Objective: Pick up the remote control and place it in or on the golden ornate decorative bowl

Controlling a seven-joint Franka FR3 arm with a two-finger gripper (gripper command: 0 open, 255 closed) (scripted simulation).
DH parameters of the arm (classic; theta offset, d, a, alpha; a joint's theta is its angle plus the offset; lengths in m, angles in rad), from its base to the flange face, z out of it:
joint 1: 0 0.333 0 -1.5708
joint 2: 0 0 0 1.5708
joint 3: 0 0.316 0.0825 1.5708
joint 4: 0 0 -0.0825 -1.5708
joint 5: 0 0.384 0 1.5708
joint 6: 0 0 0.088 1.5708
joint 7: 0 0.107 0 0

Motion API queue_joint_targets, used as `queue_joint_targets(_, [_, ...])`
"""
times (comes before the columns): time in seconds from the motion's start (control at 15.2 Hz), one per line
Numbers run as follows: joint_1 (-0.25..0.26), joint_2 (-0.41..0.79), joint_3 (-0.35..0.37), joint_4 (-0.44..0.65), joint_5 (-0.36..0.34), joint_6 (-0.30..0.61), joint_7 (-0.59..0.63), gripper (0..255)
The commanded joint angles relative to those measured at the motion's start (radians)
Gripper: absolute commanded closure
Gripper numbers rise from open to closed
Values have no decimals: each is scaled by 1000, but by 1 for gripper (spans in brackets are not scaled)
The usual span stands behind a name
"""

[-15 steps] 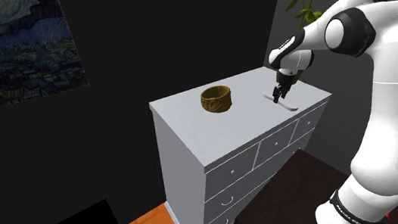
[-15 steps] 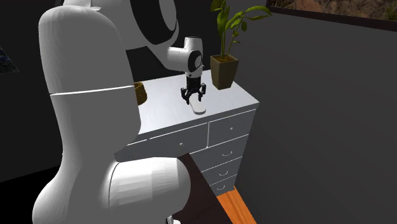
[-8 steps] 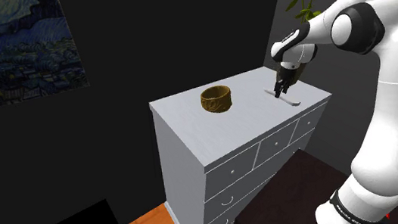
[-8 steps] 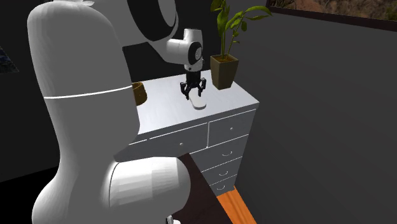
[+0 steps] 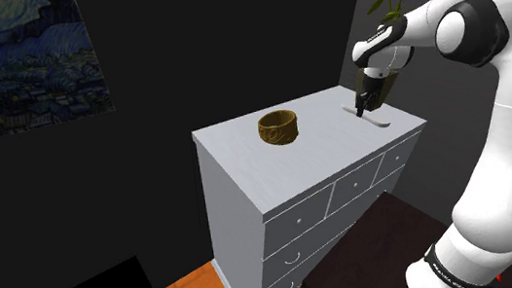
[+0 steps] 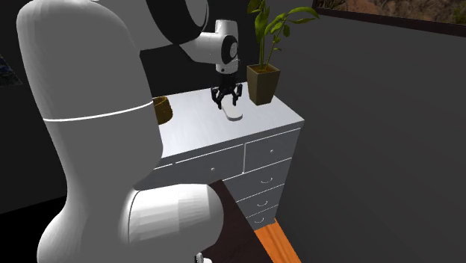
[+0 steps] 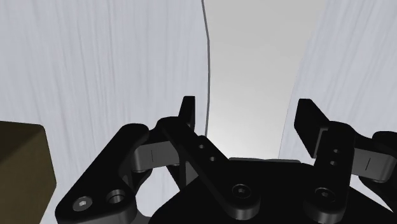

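Pale grey remote (image 7: 251, 70) lies between 2 spread fingers (image 7: 186, 118) of gripper (image 7: 248, 121), atop dresser (image 7: 95, 63).

Bowl (image 5: 279, 127) sits on dresser (image 5: 247, 173) top, toward shoulder view's left. Remote (image 5: 372, 122) lies on same top, well apart to its right. Potted plant (image 6: 263, 82) stands near remote. My claw (image 5: 359, 111) hangs over remote.

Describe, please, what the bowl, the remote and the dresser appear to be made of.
The bowl looks like dull brass-toned metal, judging by its gold-brown, embossed wall, though unconfirmed. The remote is plain matte white; material unclear. The dresser seems white-painted wood, given faint streaks like grain on top.
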Motion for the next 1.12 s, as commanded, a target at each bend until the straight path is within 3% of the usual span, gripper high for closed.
queue_joint_targets(0.0, [2, -12, -3, 14, -8, -24, 6, 255])
queue_joint_targets(1.06, [11, -84, -18, 131, -52, -205, 36, 255])
